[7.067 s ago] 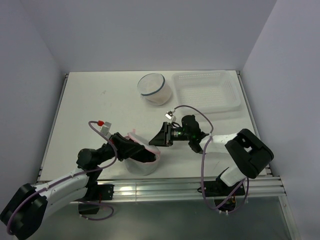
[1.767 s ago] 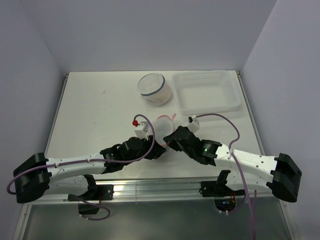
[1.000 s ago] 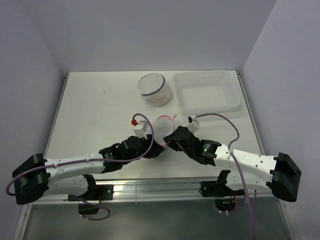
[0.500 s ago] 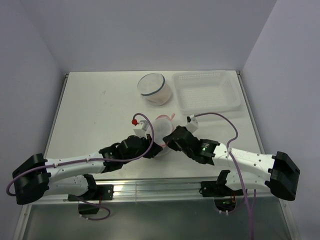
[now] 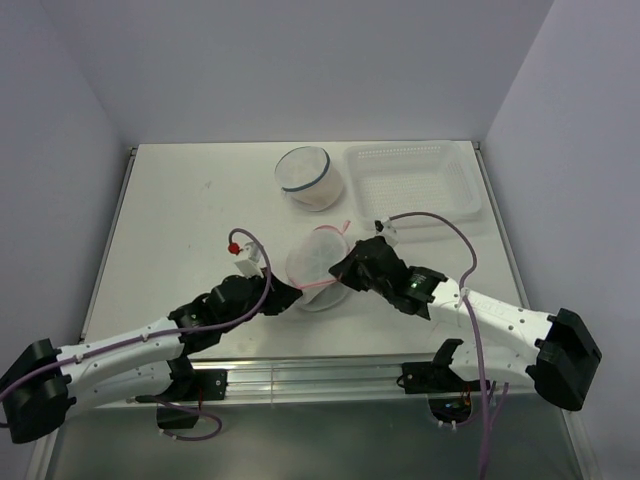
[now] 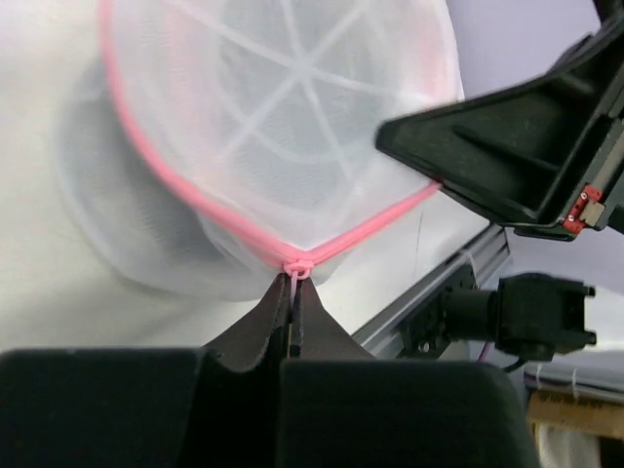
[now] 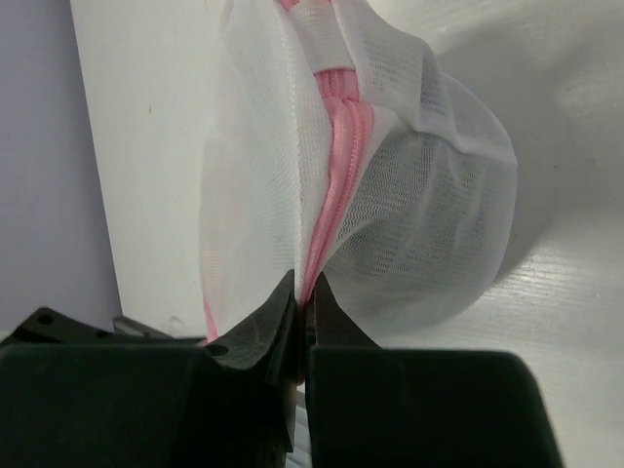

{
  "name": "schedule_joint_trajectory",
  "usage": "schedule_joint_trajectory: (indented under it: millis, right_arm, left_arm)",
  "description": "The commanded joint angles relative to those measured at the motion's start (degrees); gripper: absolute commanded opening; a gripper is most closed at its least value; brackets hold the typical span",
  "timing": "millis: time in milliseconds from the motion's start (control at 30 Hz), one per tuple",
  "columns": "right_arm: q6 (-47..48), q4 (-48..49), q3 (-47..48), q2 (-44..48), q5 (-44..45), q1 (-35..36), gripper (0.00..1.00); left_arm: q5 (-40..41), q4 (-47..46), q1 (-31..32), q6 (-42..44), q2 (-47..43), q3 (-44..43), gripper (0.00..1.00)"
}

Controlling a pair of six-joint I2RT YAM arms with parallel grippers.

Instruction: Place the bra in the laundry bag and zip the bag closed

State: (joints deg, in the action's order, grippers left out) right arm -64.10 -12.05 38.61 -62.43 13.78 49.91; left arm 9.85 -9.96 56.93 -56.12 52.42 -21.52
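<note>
Zipping looks to be the step in hand, judging by how I hold things. Beneath me lies the broad white bench (image 5: pixel 180 200). The clear ribbed plastic tray (image 5: pixel 412 185) sits in its far right corner. A round white mesh pouch with a dark blue rim (image 5: pixel 310 178) stands just beside the tray along the far edge. Both are well apart from my work.

The task's round white mesh laundry bag with pink trim (image 5: pixel 315 258) is held up between my two claws, near the middle of the near edge and tilted on its side. I cannot make out the bra through the mesh, so I only take it to be inside. The pink zipper (image 7: pixel 336 136) runs around the bag's rim. In my right wrist view the stretch by my fingers looks joined, but I cannot tell how much is left open.

My left claw (image 6: pixel 294 283) is closed to a sliver, pinching the small pink zipper pull (image 6: pixel 295 265) at the bag's lower edge. My right claw (image 7: pixel 304 297) is pinched just as tight on the pink zipper seam at the opposite side, keeping the bag taut.

Next, I judge, the left must draw the pull along the track while the right braces the seam. If I pull off-line, the mesh could snag or the tab could slip free.
</note>
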Motion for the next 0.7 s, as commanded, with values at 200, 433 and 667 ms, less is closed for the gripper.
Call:
schedule_joint_trajectory:
  millis: [200, 433, 667]
  right_arm:
    - [14.9, 1.2, 6.9, -5.4, -10.3, -9.1, 0.00]
    - [20.2, 1.1, 17.1, -13.6, -17.6, -7.0, 0.34]
    - [22.6, -9.0, 26.2, -14.7, -12.0, -4.5, 0.60]
  left_arm:
    - [7.8, 17.9, -6.7, -5.9, -14.4, 5.8, 0.00]
    - [4.7, 14.9, -6.0, -1.9, -18.9, 4.3, 0.00]
    - [6.1, 4.0, 1.9, 0.4, -11.1, 1.7, 0.00]
